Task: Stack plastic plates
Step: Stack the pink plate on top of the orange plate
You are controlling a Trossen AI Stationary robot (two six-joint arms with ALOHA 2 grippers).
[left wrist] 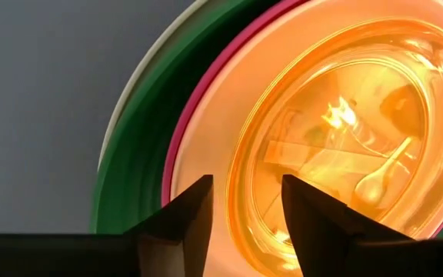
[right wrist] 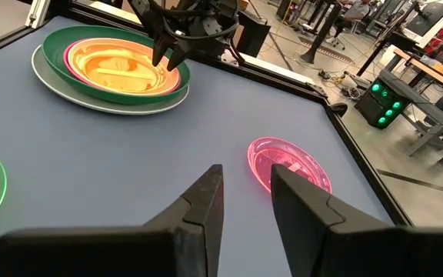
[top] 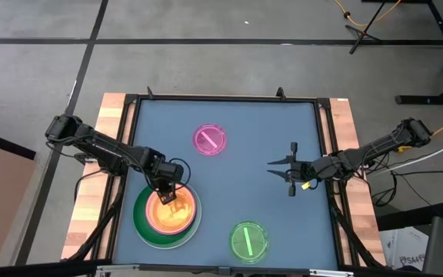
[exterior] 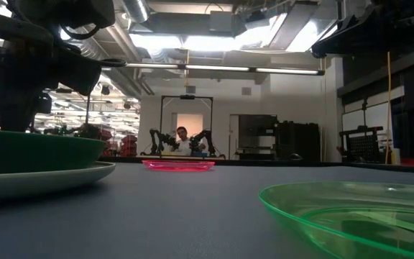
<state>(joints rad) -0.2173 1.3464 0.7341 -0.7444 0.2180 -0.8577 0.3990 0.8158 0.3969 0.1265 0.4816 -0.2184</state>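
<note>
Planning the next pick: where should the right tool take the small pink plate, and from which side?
Take the pink plate by its thin raised rim, on the edge facing the right tool. It lies flat on the mat with bare mat all round, so one finger probably has to slip under the lip, coming in low from that side.

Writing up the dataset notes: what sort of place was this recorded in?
Probably a robotics lab or workshop: exposed ceiling ducts with strip lights, another dark two-arm robot rig with a person seated behind it, and equipment stands with cables on the floor.
</note>
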